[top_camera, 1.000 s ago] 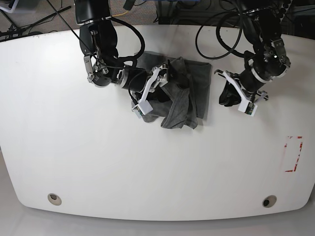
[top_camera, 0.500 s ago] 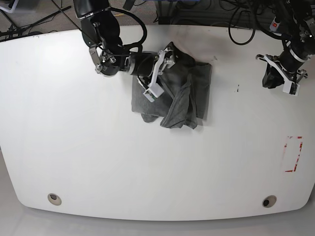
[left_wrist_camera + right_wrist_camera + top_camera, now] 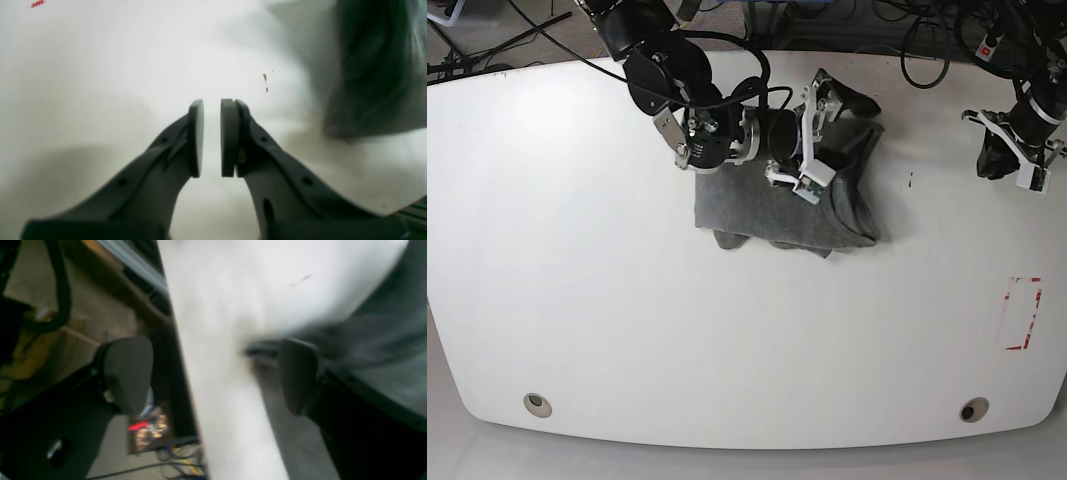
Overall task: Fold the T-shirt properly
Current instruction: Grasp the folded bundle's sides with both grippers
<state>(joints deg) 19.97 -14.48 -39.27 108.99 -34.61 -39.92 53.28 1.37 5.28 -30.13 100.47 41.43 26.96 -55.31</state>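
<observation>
Your T-shirt (image 3: pixel 777 205) lay bunched in the upper middle of the table (image 3: pixel 627 330), toward 12 o'clock from the centre, with its far corner close to the table's back edge and a ragged hem sagging toward 6 o'clock. Your right gripper (image 3: pixel 832 100) sat over the shirt's upper part with its jaws spread wide; in the right wrist view the two pads (image 3: pixel 128 373) stood far apart, one over the table's edge and the floor beyond, the other above grey cloth, and the blur there hid whether any fabric was caught between them. The dark shape at about 1 o'clock above the shirt was a finger of that gripper. Your left gripper (image 3: pixel 1012 155) hung near the table's 2 o'clock edge, well apart from the shirt, its pads (image 3: pixel 228 136) nearly together with a thin gap and nothing between them. You had broad bare table from 3 through 6 to 9 o'clock, with only a red tape mark (image 3: pixel 1024 313) near the 3 o'clock edge and two small round holes (image 3: pixel 538 404) along the near edge.
</observation>
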